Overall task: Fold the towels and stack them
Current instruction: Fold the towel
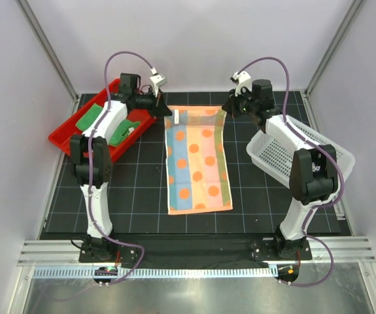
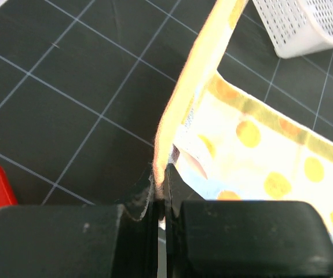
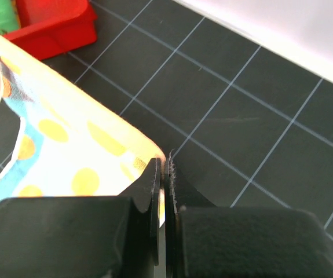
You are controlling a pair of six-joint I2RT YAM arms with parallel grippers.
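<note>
The striped dotty towel (image 1: 197,163) is held up at its far end over the mat (image 1: 142,196). Right of it sits a white basket (image 1: 273,154). Left of it, a red tray (image 1: 63,140) holds a green towel (image 1: 91,118) (the left arm (image 1: 112,121) partly hides it). The left gripper (image 1: 168,112) and right gripper (image 1: 227,108) pinch its far corners.

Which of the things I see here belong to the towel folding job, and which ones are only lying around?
Belong to the job: striped towel with orange dots, its far corners pinched by the left gripper and the right gripper; green cloth in the red tray.
Just lying about: red tray; white basket; black grid mat.
</note>
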